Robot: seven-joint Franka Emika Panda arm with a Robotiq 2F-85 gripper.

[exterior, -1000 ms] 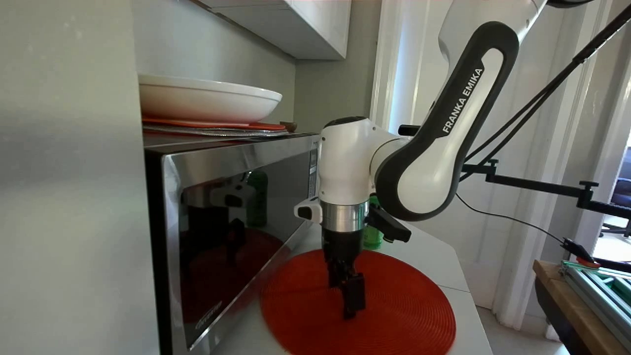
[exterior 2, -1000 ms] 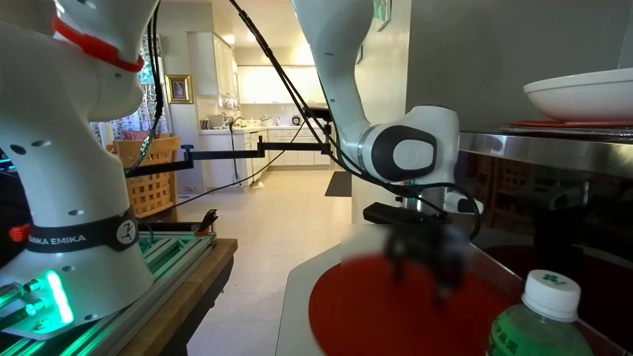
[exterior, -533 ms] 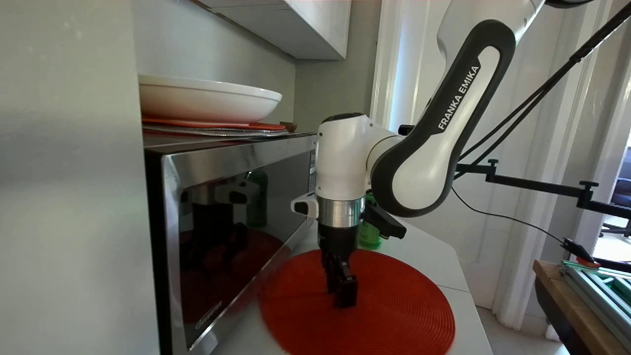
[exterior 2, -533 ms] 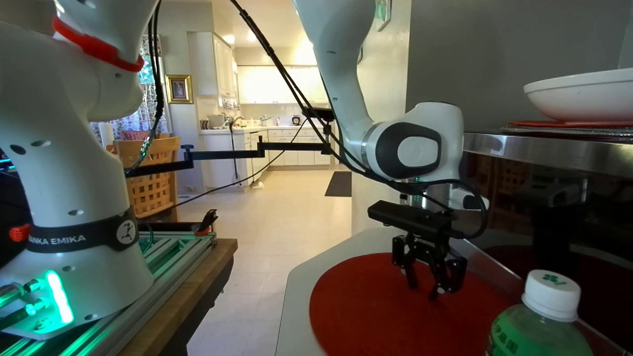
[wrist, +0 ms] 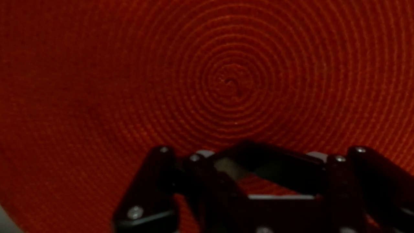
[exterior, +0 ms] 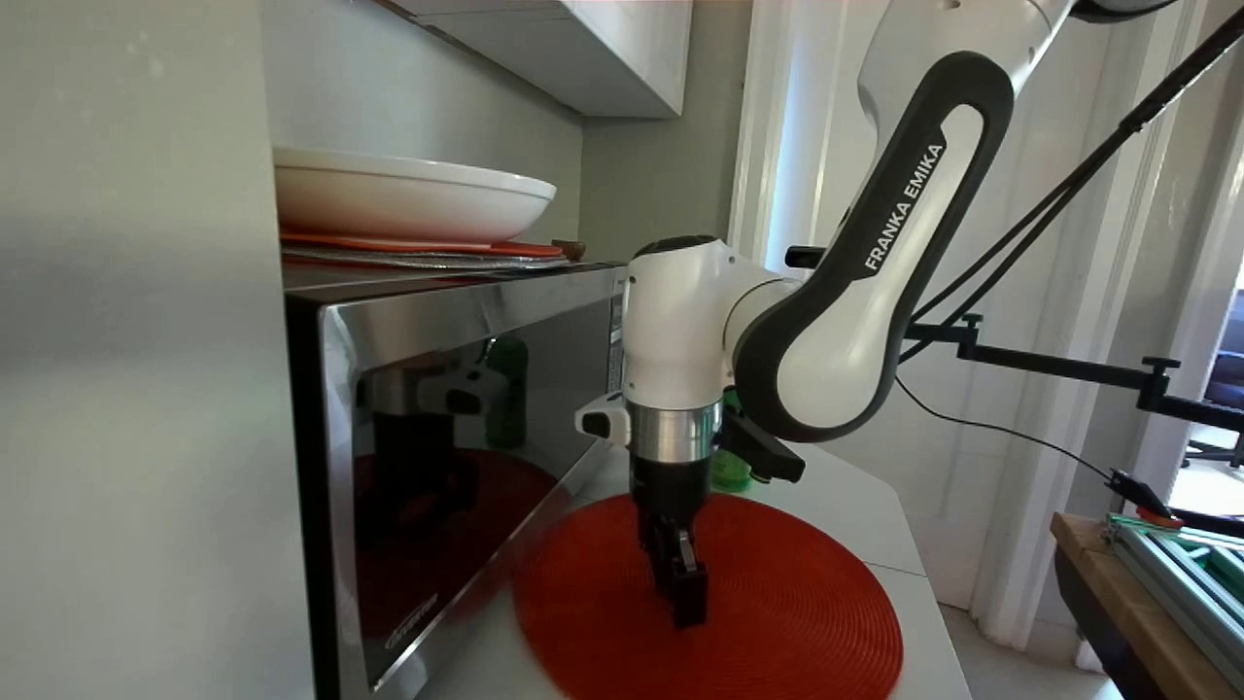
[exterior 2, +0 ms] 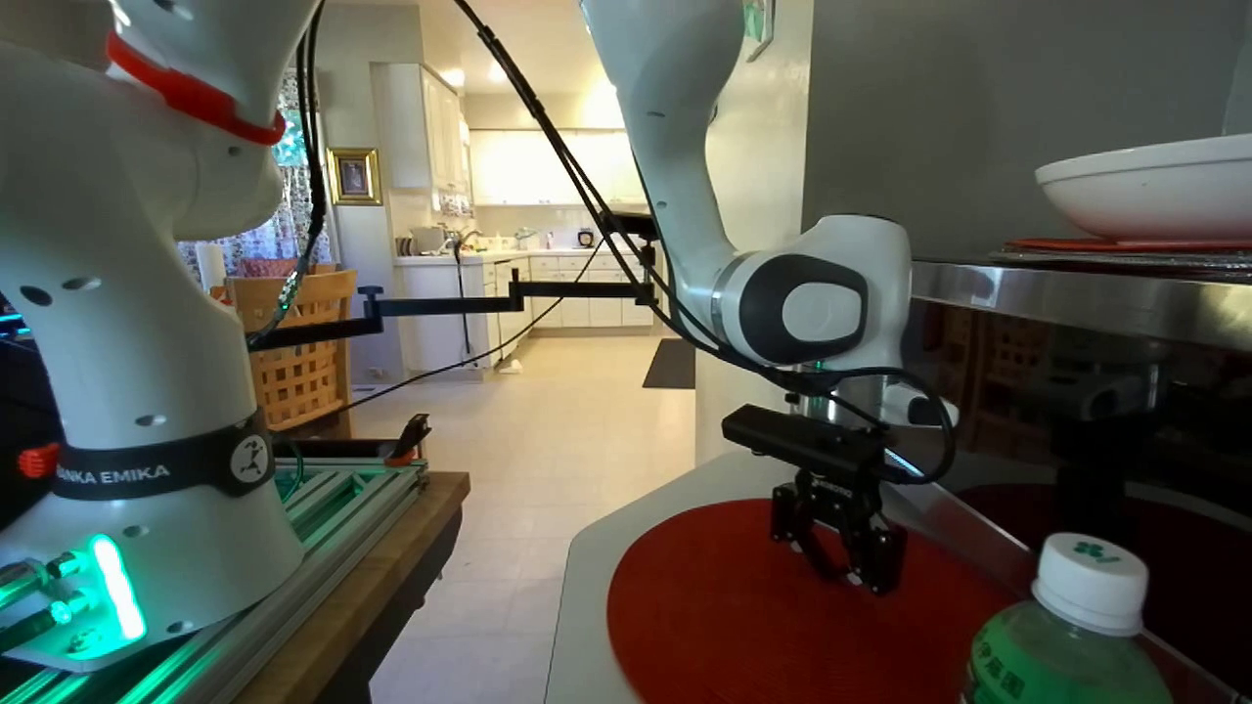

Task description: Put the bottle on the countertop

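A green bottle [exterior 2: 1061, 665] with a white cap rises at the near right corner of an exterior view, its base cut off by the frame. Partly hidden behind the arm, the same bottle [exterior: 731, 473] stands on the white countertop [exterior: 855, 501], just past the round red mat's edge. My gripper [exterior 2: 853, 579] points down over the mat, well apart from the bottle. In the wrist view the fingertips of the gripper [wrist: 247, 144] meet, and nothing shows between them. The bottle is out of the wrist view.
The red mat [exterior: 777, 622] covers much of the countertop. A microwave [exterior: 466, 467] runs along one side, with a white bowl [exterior: 413, 199] on flat red and silver items on top. A wall cabinet [exterior: 583, 58] hangs above. A wooden table [exterior 2: 391, 587] carries the robot base.
My gripper has gone from open to shut with nothing in it. The arm rose slightly, then came down again over the mat. The bottle has not moved.
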